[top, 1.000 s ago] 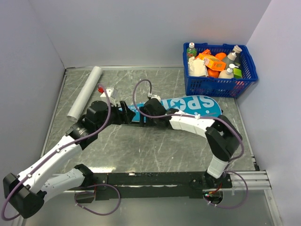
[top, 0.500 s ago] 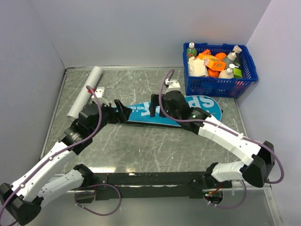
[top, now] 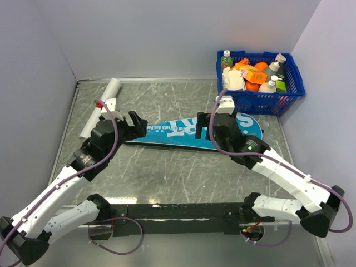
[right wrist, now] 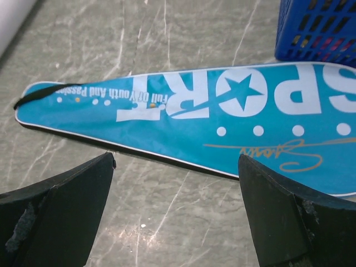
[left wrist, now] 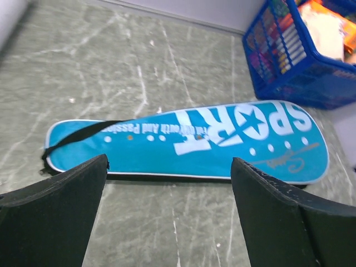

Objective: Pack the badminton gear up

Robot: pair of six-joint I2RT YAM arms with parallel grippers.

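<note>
The long teal bag (top: pixel 172 135) lettered SPORT lies flat and closed across the middle of the table, narrow end to the left with a black strap (left wrist: pixel 78 138). My left gripper (top: pixel 137 122) hovers well above that narrow end, open, nothing between its fingers (left wrist: pixel 55 211). My right gripper (top: pixel 201 125) hangs over the wide half of the bag, also open and empty. Both wrist views look down at the bag (left wrist: pixel 194 139) (right wrist: pixel 222 111) from its near side, with bare table between the fingers (right wrist: pixel 61 211). No other badminton gear shows.
A blue plastic basket (top: pixel 260 97) filled with bottles and packets stands at the back right, close to the bag's wide end. A white tube (top: pixel 100 108) lies along the back left. Walls close in the table on the left, back and right.
Both grippers have opened fully and drawn apart from the bag's narrow end. The left moved left, the right moved right toward the wide end. The whole bag is now uncovered.
</note>
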